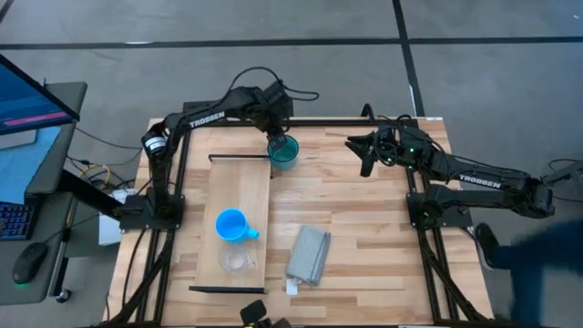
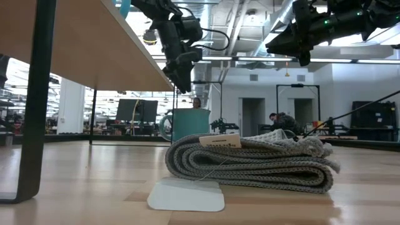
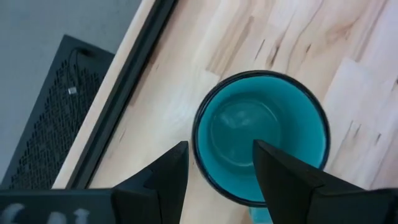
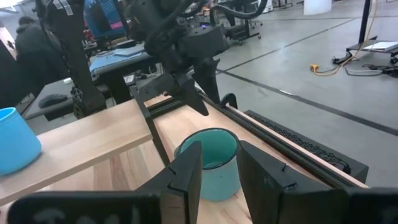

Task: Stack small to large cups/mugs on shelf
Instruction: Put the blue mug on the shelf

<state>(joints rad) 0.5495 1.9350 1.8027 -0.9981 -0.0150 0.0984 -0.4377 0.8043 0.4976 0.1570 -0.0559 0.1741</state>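
Observation:
The teal mug (image 1: 284, 155) stands upright on the tabletop by the shelf's far right corner. My left gripper (image 1: 276, 143) hovers open just above it. In the left wrist view (image 3: 217, 149) one finger is over the mug's hollow (image 3: 261, 124) and the other is outside the rim. The low view shows a gap between its fingertips (image 2: 185, 86) and the mug (image 2: 190, 125). The blue mug (image 1: 232, 225) and the clear cup (image 1: 237, 260) stand on the pale raised shelf (image 1: 239, 187). My right gripper (image 1: 364, 155) waits open, raised, to the mug's right.
A folded grey cloth (image 1: 308, 253) lies on the tabletop to the right of the shelf's near end, with a white label under it (image 2: 186, 195). Black frame rails (image 1: 301, 121) run along the table's far edge. A monitor and desk stand off the table's left.

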